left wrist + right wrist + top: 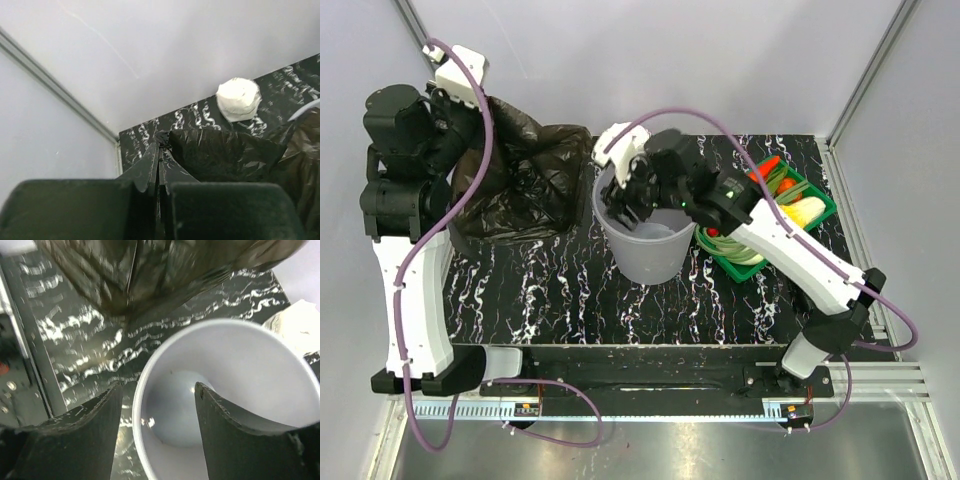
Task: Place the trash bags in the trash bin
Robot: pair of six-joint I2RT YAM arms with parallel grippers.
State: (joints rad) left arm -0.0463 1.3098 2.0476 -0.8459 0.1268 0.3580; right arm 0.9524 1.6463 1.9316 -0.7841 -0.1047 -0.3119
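A glossy black trash bag (525, 175) hangs above the left of the table. My left gripper (468, 112) is shut on its edge. In the left wrist view the film (225, 155) is pinched between the closed fingers of the left gripper (160, 157). The light-grey trash bin (648, 245) stands upright at the table's middle with nothing inside. My right gripper (623, 197) hovers open over the bin's left rim. In the right wrist view the right gripper (159, 390) straddles that rim, one finger outside the bin (240, 370) and one inside. The bag (150, 275) shows beyond.
A small white wrapped roll (239, 99) sits on the marbled black tabletop behind the bag, and the roll (295, 325) also shows beside the bin. A green basket (817, 215) of vegetables stands right of the bin, under the right arm. Grey walls enclose the table.
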